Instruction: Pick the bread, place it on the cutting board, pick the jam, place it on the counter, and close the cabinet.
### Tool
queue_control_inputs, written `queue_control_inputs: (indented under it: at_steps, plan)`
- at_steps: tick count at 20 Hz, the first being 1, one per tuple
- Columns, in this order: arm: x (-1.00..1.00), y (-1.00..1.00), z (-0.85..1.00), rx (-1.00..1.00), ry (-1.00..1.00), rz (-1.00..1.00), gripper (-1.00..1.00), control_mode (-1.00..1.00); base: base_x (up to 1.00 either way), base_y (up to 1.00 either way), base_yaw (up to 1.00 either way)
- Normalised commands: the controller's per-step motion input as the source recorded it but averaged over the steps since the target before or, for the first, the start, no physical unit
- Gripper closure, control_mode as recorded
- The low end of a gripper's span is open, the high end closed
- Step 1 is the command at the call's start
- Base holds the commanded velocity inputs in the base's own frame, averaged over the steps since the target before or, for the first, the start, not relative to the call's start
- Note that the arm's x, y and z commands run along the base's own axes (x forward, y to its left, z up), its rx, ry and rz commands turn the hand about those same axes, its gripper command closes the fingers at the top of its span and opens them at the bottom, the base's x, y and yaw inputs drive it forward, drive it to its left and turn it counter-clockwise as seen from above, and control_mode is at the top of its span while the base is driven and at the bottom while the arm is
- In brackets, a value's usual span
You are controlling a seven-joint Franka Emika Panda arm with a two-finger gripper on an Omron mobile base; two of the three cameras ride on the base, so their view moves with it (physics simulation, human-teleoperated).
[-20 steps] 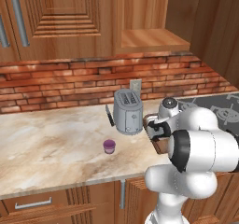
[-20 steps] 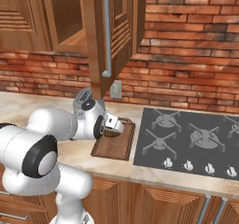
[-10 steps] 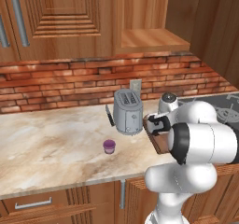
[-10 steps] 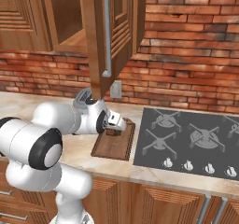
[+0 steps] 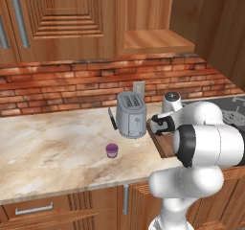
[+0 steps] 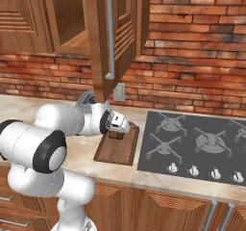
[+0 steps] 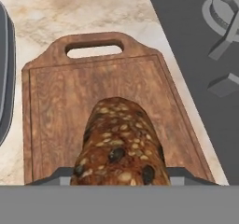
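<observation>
Hand (image 7: 120, 178) clamps seeded brown bread (image 7: 119, 148) | over rimmed wooden cutting board (image 7: 56, 97)

Bread (image 7: 120, 143): dark brown seeded loaf chunk, rounded end toward the board's handle slot, over the middle of the board; whether it rests on the wood cannot be told
Board (image 7: 51, 106): dark brown, rectangular, raised rim, slotted handle end; flat on the counter, between toaster and stovetop
Jam (image 5: 112, 150): small purple jar, lilac lid, upright on the counter, in front of the toaster, well apart from the board
Counter (image 5: 48, 143): beige-cream marbled stone, rounded front edge
Cabinet (image 6: 108, 32): reddish-brown wall unit, stepped-panel door swung open, vertical metal bar handle
</observation>
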Motion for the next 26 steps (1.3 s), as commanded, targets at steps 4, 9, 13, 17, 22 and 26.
queue_control_inputs:
  at_steps: [4,9,13,17,22,26]
  plan:
    - [0.00,0.00,0.00,0.00,0.00,0.00,-1.00,-1.00,0.00,0.00,0.00]
    - [0.00,0.00,0.00,0.00,0.00,0.00,-1.00,-1.00,0.00,0.00,0.00]
    - [-0.01,0.00,0.10,0.00,-0.03,0.01,-1.00,-1.00,0.00,0.00,0.00]
    - [-0.07,-0.02,0.21,0.00,-0.07,0.02,-1.00,-1.00,0.00,0.00,0.00]
    - [-0.13,-0.09,0.23,0.00,-0.09,0.02,-1.00,-1.00,0.00,0.00,0.00]
    - [-0.26,-0.06,0.15,0.00,-0.09,0.02,-1.00,-1.00,0.00,0.00,0.00]
